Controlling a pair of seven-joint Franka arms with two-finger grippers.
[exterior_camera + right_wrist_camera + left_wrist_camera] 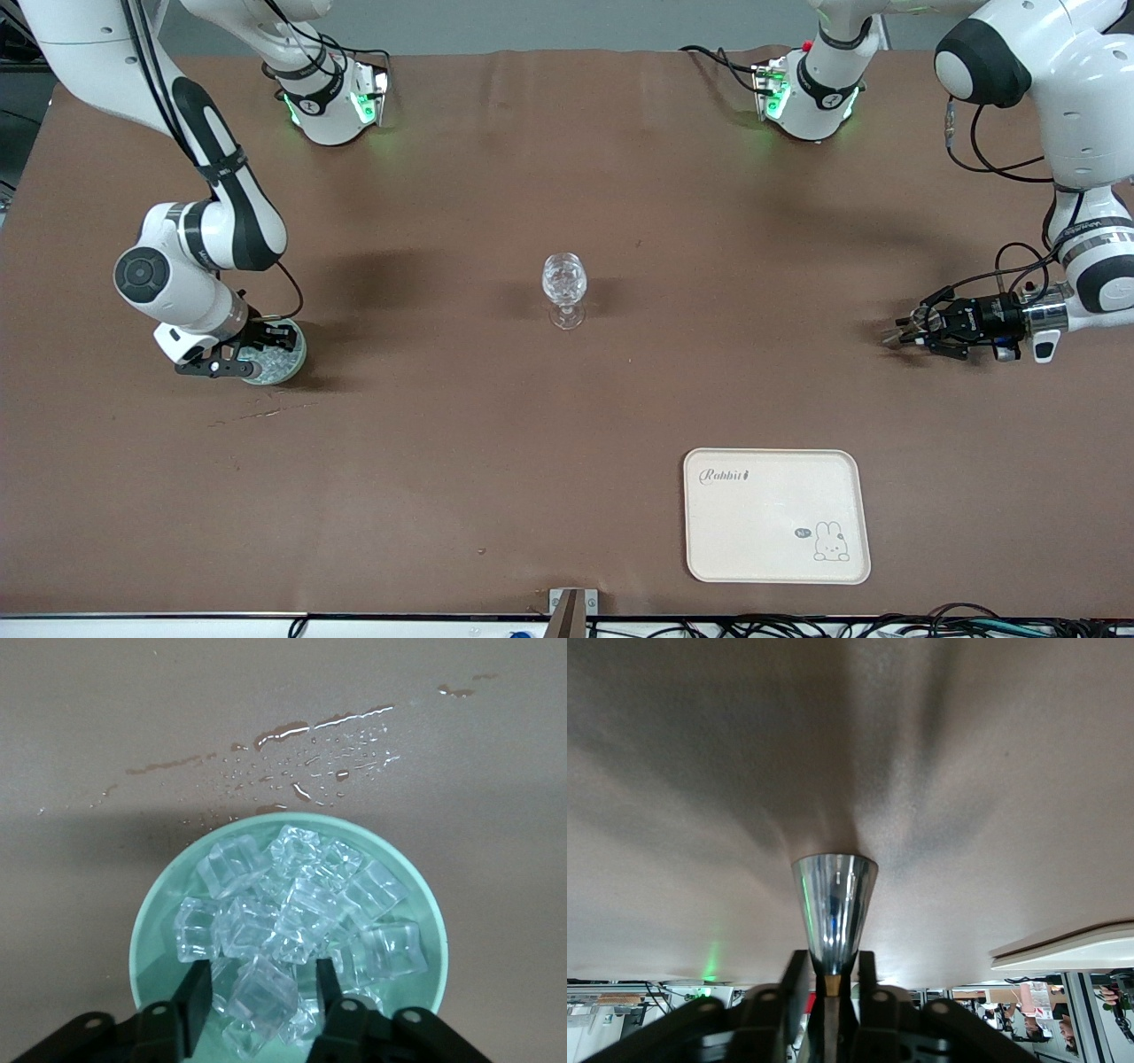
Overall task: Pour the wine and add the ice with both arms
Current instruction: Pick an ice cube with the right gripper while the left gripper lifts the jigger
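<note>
A clear stemmed glass (pixel 564 288) stands mid-table. A mint-green bowl (pixel 295 353) full of clear ice cubes (pixel 292 895) sits toward the right arm's end. My right gripper (pixel 257 350) hangs in the bowl (pixel 430 912). In the right wrist view the gripper (pixel 261 973) is open, with one ice cube (pixel 259 992) between its fingers and a gap at each side. My left gripper (pixel 917 332) is low over the table at the left arm's end. It is shut on the narrow end of a shiny metal cone (pixel 833 904), held level (pixel 895 335).
A cream tray (pixel 775 514) with a rabbit print lies nearer the front camera, toward the left arm's end; its edge shows in the left wrist view (pixel 1072 948). Spilled drops (pixel 319 726) wet the brown cloth beside the bowl.
</note>
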